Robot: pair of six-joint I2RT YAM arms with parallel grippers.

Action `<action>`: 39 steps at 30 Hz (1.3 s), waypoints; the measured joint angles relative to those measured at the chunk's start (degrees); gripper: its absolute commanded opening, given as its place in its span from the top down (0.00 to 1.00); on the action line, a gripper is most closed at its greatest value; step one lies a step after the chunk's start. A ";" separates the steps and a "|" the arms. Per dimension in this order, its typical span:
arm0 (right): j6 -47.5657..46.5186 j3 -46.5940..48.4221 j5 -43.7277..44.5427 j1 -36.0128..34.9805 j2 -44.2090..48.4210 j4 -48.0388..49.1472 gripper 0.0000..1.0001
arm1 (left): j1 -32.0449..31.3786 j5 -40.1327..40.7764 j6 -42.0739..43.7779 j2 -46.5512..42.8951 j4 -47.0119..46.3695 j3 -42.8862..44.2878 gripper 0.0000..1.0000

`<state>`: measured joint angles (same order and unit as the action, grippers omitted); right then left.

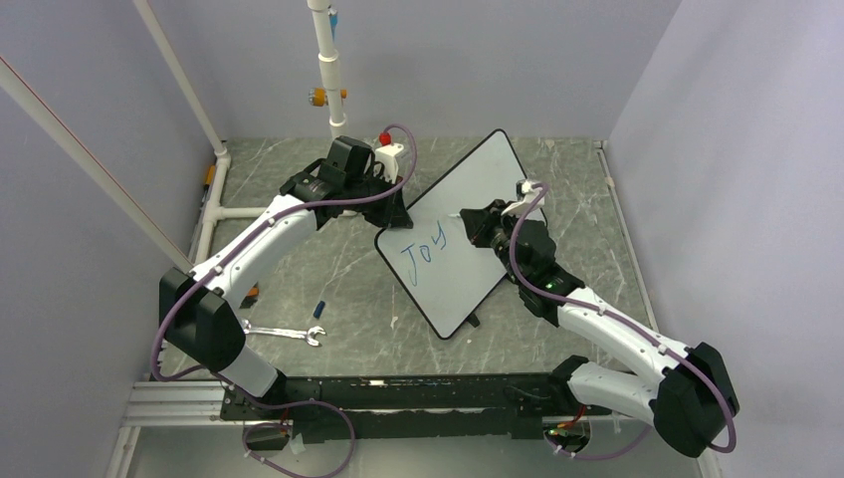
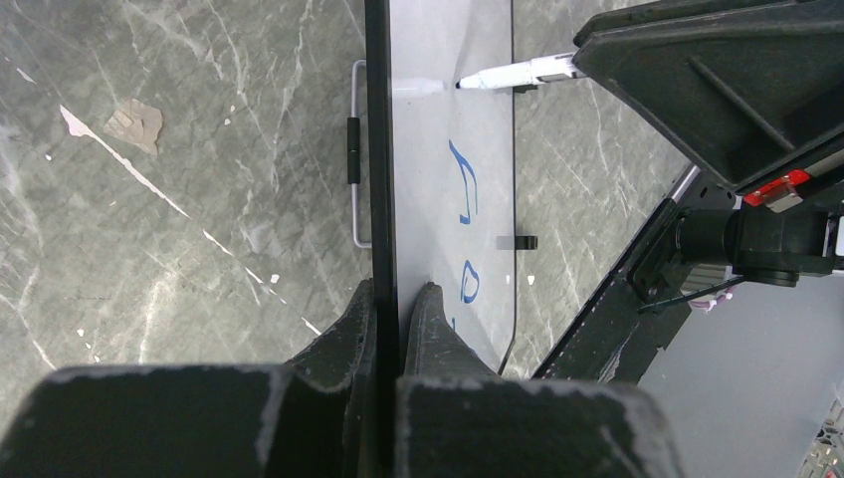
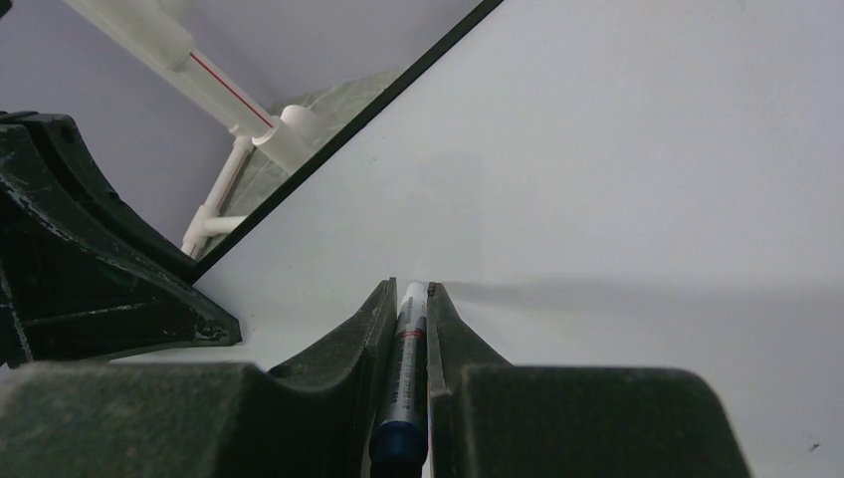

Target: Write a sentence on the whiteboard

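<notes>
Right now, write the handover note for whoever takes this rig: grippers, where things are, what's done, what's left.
Left gripper: shut on the edge of the whiteboard, steadying it.
Right gripper: shut on a marker, tip pointed at the board just past the last letter. I cannot tell whether it touches.
Done: the blue writing reads "Joy" on the board's near-left part.
Left: the rest of the sentence. Most of the board is blank.
Also: a wrench lies on the table near the left arm, clear of the board.
</notes>
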<state>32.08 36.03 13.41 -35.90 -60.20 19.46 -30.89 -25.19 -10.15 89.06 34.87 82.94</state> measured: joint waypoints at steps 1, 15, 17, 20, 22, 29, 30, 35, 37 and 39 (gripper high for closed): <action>0.02 0.00 -0.04 0.00 -0.31 0.13 1.00 | -0.02 0.02 0.00 0.00 0.00 0.00 1.00; 0.00 1.16 0.70 0.22 -2.51 1.62 1.00 | -0.04 0.24 0.04 0.00 0.02 -0.09 1.00; -0.04 1.62 1.31 0.26 -2.89 1.64 1.00 | -0.04 0.24 0.04 0.00 0.02 -0.09 1.00; -0.04 1.99 1.77 0.42 -3.23 1.62 1.00 | -0.04 0.24 0.04 0.00 0.00 -0.09 1.00; -0.07 2.14 2.08 0.52 -3.32 1.55 1.00 | -0.04 0.22 0.04 0.00 0.00 -0.09 1.00; 0.02 2.23 2.54 0.63 -3.48 1.51 1.00 | -0.04 0.22 0.04 0.00 0.00 -0.09 1.00; 0.02 2.19 2.54 0.63 -3.43 1.51 1.00 | -0.04 0.22 0.04 0.00 0.00 -0.09 1.00; 0.02 1.03 2.49 0.63 -2.27 0.61 1.00 | -0.04 0.20 0.04 -0.02 0.00 -0.09 1.00; 0.02 0.46 2.45 0.66 -1.75 0.13 1.00 | -0.04 0.22 0.04 -0.02 0.02 -0.09 1.00; 0.00 0.04 2.29 0.70 -1.33 -0.11 1.00 | -0.04 0.22 0.04 -0.02 0.00 -0.09 1.00</action>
<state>32.08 36.07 15.70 -35.20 -61.54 19.35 -30.94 -24.97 -10.11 89.03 34.87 82.85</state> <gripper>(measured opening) 0.151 0.061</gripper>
